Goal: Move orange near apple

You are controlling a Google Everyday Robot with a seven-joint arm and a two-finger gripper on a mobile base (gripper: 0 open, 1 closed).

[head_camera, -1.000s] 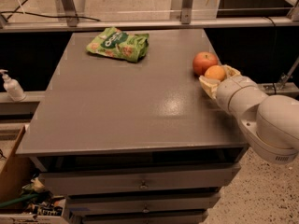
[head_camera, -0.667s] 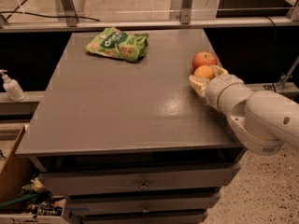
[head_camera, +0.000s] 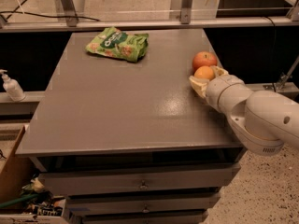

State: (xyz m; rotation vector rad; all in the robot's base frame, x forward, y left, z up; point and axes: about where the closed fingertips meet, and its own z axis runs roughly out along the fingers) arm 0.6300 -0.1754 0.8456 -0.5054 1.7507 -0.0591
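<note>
The apple (head_camera: pixel 204 59), red-orange and round, sits near the right edge of the grey table (head_camera: pixel 117 106). The smaller yellow-orange orange (head_camera: pixel 204 72) is right in front of it, touching or almost touching it. My gripper (head_camera: pixel 207 76) reaches in from the right, and its pale fingers (head_camera: pixel 196 84) sit on either side of the orange and hold it at table height. The white arm (head_camera: pixel 261 118) extends off past the table's right edge.
A green snack bag (head_camera: pixel 117 43) lies at the back of the table, left of centre. A soap bottle (head_camera: pixel 10 85) stands on a ledge to the left. Drawers (head_camera: pixel 140 183) are below the tabletop. A cardboard box (head_camera: pixel 11 171) is at the lower left.
My gripper has carried the orange a little to the left, from the apple's front right to directly in front of it. The apple and the bag have stayed put.
</note>
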